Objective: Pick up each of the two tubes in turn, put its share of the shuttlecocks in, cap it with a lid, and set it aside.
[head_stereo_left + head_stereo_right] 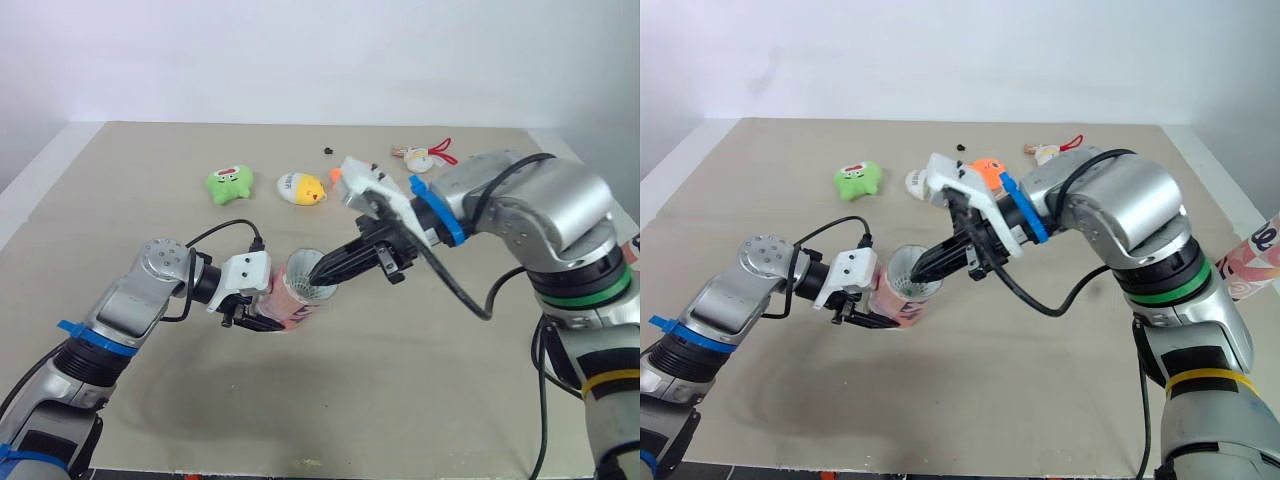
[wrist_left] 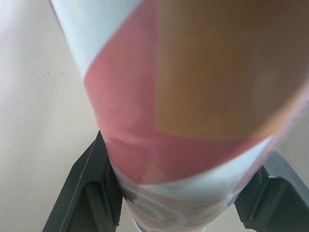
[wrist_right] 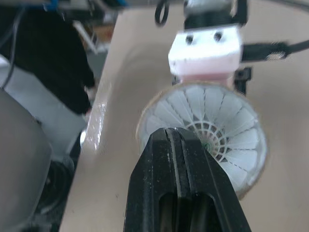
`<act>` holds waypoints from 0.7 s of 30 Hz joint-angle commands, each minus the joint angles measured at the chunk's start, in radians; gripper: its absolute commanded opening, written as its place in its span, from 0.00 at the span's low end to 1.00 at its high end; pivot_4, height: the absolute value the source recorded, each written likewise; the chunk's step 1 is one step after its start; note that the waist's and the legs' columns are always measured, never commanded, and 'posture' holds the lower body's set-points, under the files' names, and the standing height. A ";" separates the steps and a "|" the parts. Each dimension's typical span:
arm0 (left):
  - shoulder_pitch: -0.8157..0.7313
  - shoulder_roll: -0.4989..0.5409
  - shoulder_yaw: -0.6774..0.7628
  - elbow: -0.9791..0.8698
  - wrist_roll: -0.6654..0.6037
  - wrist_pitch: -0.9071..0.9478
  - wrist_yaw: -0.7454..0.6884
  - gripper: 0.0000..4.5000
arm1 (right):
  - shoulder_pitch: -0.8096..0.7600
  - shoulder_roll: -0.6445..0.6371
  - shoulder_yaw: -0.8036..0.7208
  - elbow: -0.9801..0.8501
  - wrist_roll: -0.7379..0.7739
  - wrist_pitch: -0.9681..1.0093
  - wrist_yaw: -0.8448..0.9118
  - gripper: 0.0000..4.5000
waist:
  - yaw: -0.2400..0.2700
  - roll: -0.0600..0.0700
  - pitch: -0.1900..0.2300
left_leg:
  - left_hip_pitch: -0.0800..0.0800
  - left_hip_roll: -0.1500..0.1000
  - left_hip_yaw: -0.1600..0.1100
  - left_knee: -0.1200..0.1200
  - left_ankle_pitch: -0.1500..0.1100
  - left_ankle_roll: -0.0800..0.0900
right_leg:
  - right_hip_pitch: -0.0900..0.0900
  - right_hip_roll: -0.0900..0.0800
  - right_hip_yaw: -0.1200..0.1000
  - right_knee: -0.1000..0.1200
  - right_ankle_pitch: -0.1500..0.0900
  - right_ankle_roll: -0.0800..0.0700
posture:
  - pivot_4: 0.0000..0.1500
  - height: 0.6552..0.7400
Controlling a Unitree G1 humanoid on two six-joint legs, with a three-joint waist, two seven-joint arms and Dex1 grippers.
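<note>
Toward the near middle of the table (image 1: 430,390), the left gripper (image 1: 262,321) clamps its two black fingers on either side of a pink-and-white tube (image 1: 296,300). The tube leans with its open mouth turned up toward the right arm. The white feathers of a shuttlecock (image 3: 227,121) sit in that mouth. The right gripper (image 1: 324,271) points into it, its fingers pressed flat together with nothing between them and its tips at the feathers. Off to the right, a second tube (image 1: 1258,262) pokes in at the edge. Farther back lie a green plush toy (image 1: 229,184), a yellow-and-white plush toy (image 1: 302,188) and a white trinket with a red strap (image 1: 425,156).
</note>
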 commanded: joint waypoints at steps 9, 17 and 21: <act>0.023 -0.002 -0.025 -0.017 0.004 0.022 0.020 0.54 | -0.107 0.147 0.242 0.144 -0.203 -0.132 0.062 0.01 | -0.002 0.000 0.000 | 0.000 -0.001 -0.004 0.000 0.001 -0.001 | 0.001 0.000 -0.003 0.001 0.000 0.000 | 1.00 1.00; 0.026 -0.005 -0.022 -0.019 0.004 0.027 0.028 0.54 | -0.116 0.175 0.234 0.163 -0.224 -0.128 0.094 0.01 | -0.003 0.000 0.000 | 0.000 -0.001 -0.007 0.000 0.003 -0.003 | 0.001 0.001 -0.005 0.003 0.000 -0.002 | 1.00 1.00; 0.025 -0.010 -0.022 -0.017 0.003 0.027 0.032 0.54 | -0.153 0.119 0.137 0.224 -0.198 -0.122 0.135 0.01 | -0.003 0.000 0.000 | 0.000 -0.001 -0.008 0.000 0.004 -0.004 | 0.001 0.000 -0.006 0.003 0.000 -0.002 | 1.00 1.00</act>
